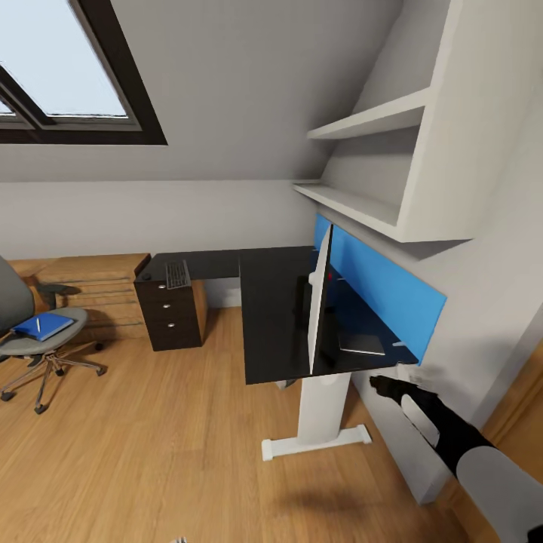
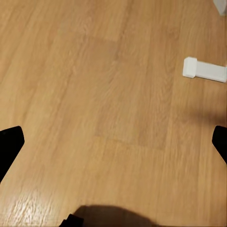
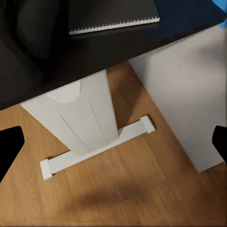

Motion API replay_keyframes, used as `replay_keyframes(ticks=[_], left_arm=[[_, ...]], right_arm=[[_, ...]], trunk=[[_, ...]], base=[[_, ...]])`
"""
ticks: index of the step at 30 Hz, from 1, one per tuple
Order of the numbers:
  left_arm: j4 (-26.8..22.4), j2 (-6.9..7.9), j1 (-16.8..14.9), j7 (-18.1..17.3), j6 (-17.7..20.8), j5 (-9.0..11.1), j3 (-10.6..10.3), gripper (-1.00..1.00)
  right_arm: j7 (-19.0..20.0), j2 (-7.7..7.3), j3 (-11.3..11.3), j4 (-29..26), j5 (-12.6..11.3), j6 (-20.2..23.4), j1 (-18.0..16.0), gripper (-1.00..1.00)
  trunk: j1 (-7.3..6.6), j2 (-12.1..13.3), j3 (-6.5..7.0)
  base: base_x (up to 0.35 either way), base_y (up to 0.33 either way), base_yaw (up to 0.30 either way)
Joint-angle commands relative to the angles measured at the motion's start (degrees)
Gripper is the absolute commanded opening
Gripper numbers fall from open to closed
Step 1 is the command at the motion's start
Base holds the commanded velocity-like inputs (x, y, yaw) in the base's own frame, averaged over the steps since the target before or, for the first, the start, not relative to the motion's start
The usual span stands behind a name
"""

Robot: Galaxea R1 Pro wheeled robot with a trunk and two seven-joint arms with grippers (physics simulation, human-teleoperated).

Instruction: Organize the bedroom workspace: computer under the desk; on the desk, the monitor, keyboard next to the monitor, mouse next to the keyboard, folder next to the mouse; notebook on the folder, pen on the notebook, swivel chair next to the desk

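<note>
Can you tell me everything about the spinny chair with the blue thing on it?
The swivel chair stands upright on the wood floor, at the left edge of the head view, apart from the desk. It has a grey padded seat, part of a tall grey back cut off by the picture's edge, a dark armrest, and a shiny metal star base on small dark wheels. The bright-blue folder lies flat on its seat, with the thin pale pen resting on the folder.

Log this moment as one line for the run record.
folder: on chair seat, pen on it | keyboard: on drawer unit | monitor, notebook: on desk | both grippers open, empty
</note>
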Motion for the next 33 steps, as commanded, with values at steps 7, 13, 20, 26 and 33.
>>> replay_keyframes(ticks=[7, 13, 20, 26, 33], left_arm=[[-2.95, 0.3, -0.04, 0.29, -1.12, 0.6, -0.46, 1.0], [-9.99, 0.43, -0.04, 0.33, -0.18, 0.59, -0.6, 1.0], [-30.56, 0.5, -0.04, 0.46, 21.74, 0.71, -0.56, 1.0], [-46.54, 0.33, -0.04, 0.49, 38.09, 1.31, 0.71, 1.0], [-45.61, 0.59, -0.04, 0.48, 39.11, 1.85, 1.27, 1.0]], right_arm=[[-1.59, 0.03, 0.62, -0.9, -0.68, 1.05, -1.28, 1.0], [-1.76, 0.1, 0.62, -0.98, -0.96, 0.08, -1.46, 1.0], [-1.74, 0.05, 0.6, -1.01, -0.84, -0.23, -1.5, 1.0], [-1.8, 0.05, 0.63, -1.0, -0.6, -0.27, -1.45, 1.0], [-1.76, -0.08, 0.56, -0.8, -0.58, -1.74, -1.42, 1.0]], trunk=[[0.03, -0.1, -0.12], [0.03, -0.1, -0.12], [0.03, -0.1, -0.12], [0.03, -0.1, -0.12], [0.03, -0.1, -0.12]], base=[[0.0, 0.0, 0.0], [0.0, 0.0, 0.0], [0.0, 0.0, 0.0], [0.0, 0.0, 0.0], [0.0, 0.0, 0.0]])
